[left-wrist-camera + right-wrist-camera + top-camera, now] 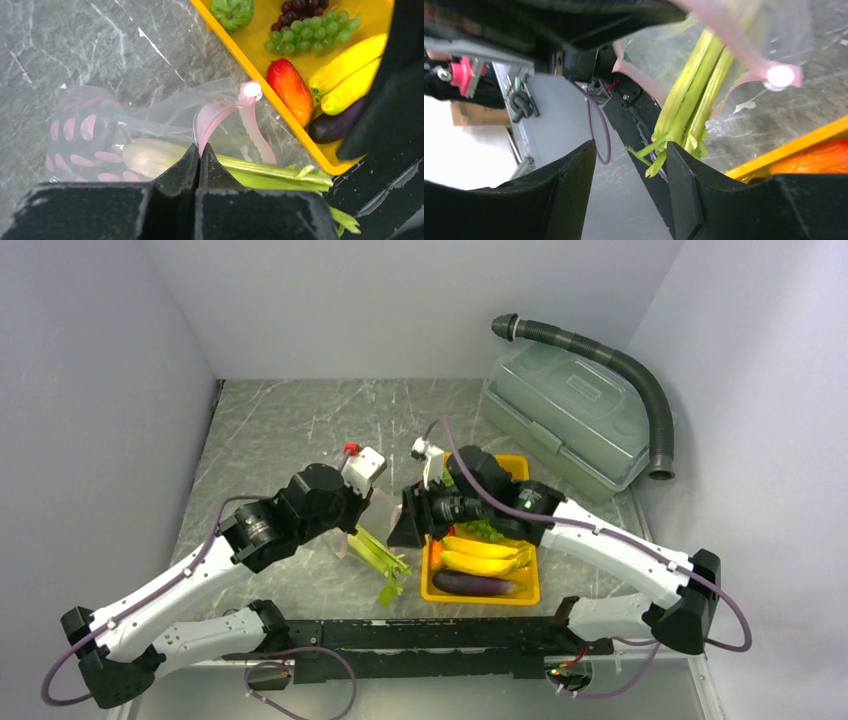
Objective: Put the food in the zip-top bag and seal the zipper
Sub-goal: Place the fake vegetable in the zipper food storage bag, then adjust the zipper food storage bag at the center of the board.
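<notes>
Currently, the clear, crinkly zip-top bag [150, 112] hangs over the bench [75, 45] just beside the yellow tray [248, 64], green stalks [260, 171] protruding from its mouth. The left hand [199, 151] is clamped tight on the pink zipper [214, 114]; the right hand [630, 150] is only partly open.

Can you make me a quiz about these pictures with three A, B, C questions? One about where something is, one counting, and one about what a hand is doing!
1. Where are the green leafy stalks?
A) in a blue bowl
B) partly inside the clear bag
C) on a red plate

2. How many bananas lie in the tray?
A) none
B) two
C) five

3. What is the left hand doing?
A) wide open
B) holding a banana
C) pinching the pink zipper

Answers:
1 B, their pale ends show through the plastic and the leafy ends poke out.
2 B, two yellow ones lie side by side.
3 C, its fingers are shut on the strip.
</notes>
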Tool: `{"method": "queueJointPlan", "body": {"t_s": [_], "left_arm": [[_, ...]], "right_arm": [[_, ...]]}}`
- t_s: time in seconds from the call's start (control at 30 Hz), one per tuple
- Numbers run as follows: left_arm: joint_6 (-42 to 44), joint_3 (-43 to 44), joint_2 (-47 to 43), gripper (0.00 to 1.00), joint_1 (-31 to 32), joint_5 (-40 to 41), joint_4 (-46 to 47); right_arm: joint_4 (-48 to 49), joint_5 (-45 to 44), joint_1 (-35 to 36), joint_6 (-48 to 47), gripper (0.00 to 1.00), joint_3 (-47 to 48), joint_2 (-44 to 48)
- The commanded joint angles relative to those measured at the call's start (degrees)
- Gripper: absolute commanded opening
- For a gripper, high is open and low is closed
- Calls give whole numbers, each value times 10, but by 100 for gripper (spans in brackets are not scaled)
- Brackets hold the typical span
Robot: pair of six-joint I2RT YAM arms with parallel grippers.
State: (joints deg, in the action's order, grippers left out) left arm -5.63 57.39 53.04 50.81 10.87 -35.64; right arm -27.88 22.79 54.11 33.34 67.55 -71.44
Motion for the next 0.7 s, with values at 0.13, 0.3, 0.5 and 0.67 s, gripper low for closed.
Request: {"method": "queueJointPlan", "body": {"t_s": [0.13, 0.3, 0.5, 0.67], "left_arm": [[-50, 77, 30, 0, 0, 33, -22], [-61, 88, 40, 0, 0, 34, -31], [-68, 104, 51, 0, 1, 27, -48], [-75, 110, 57, 0, 0, 24, -56]], "right_arm": [[206, -106, 91, -64, 59, -108, 60], [297, -175, 126, -122, 59, -150, 57], [357, -218, 155, -206, 59, -153, 30], [359, -220, 164, -253, 59, -131, -6]]}}
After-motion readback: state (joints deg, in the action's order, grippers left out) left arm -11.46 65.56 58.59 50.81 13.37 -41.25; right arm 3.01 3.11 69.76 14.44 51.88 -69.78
